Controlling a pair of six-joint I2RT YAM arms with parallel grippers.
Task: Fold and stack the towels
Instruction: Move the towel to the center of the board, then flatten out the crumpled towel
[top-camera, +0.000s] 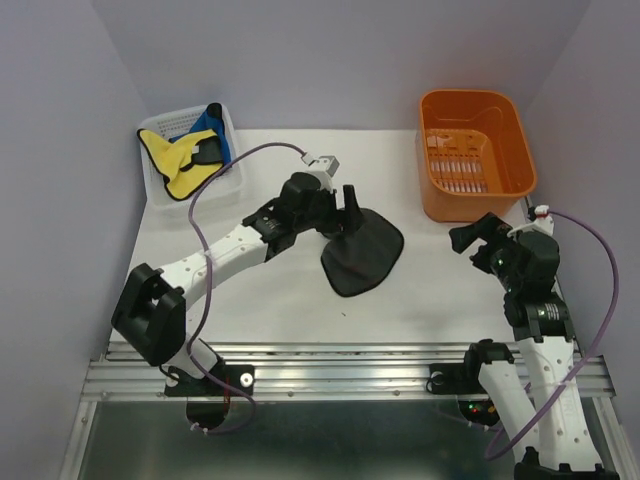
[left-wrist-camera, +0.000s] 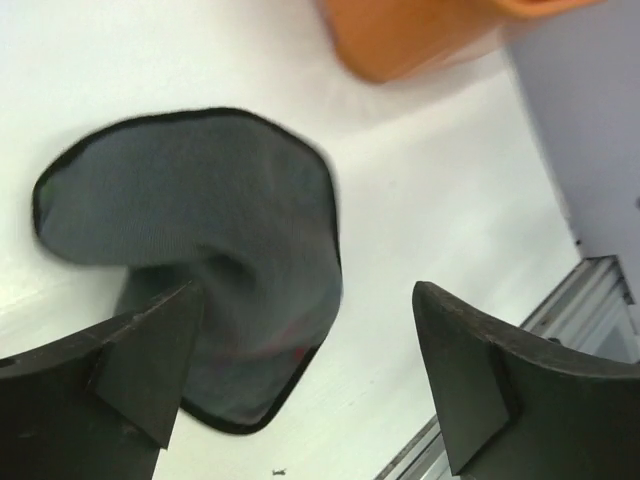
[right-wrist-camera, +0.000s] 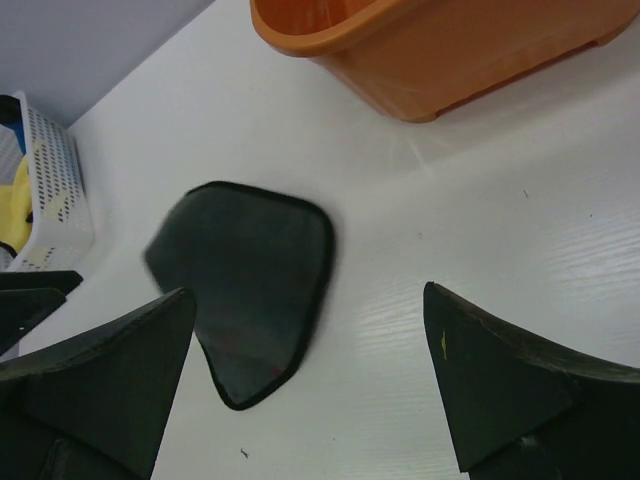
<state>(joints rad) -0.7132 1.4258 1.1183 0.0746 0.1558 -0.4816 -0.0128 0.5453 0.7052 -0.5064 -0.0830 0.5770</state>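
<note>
Grey towel on the white surface, seen between the spread fingers of the left hand (left-wrist-camera: 306, 290).

The dark-edged grey towel (left-wrist-camera: 200, 210) lies rumpled at centre-left on the surface (left-wrist-camera: 440, 200). The hand's two black fingers (left-wrist-camera: 130, 360) stand wide apart along the bottom, the left-frame one overlapping the towel's lower edge. An orange bin (left-wrist-camera: 420, 35) shows in part at the top right, and a metal rail (left-wrist-camera: 590, 290) shows at the lower right.

On white table (top-camera: 280, 310) — dark grey towel (top-camera: 365, 255) mid, mesh basket (top-camera: 170, 120) far left corner, orange bin (top-camera: 455, 205) far right.

Bright even light, soft shadows; wrist views slightly blurred.
</note>
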